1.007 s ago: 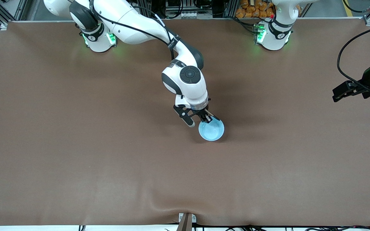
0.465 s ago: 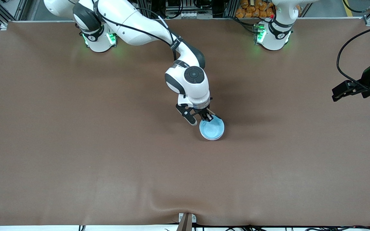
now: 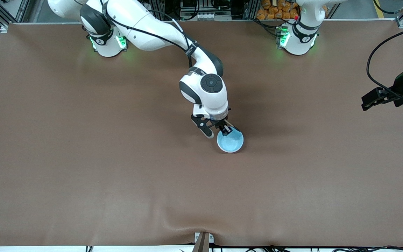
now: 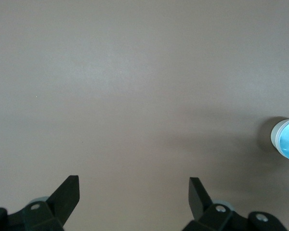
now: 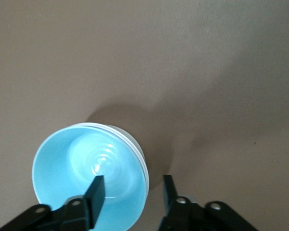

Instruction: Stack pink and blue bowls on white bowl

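Note:
The light blue bowl (image 3: 230, 141) sits nested in a white bowl, whose rim shows just under it (image 5: 142, 156), near the middle of the table. The pink bowl is hidden; I cannot tell whether it lies between them. My right gripper (image 3: 226, 130) is open astride the blue bowl's rim at the part nearest the robots' bases. In the right wrist view, one finger (image 5: 97, 192) is inside the bowl (image 5: 86, 168) and the other stands outside it. My left gripper (image 3: 366, 104) waits open over the left arm's end of the table. Its wrist view shows its fingers (image 4: 67, 192) apart and the stack (image 4: 288, 139) far off.
The brown table mat (image 3: 117, 175) has a small wrinkle at its edge nearest the front camera. A black cable loops above the left arm's hand (image 3: 380, 52). Both arm bases stand along the edge farthest from the front camera.
The blue bowl has come down and settled into the white bowl. The right gripper came down with it and its fingers now stand apart around the rim. The left arm has barely moved.

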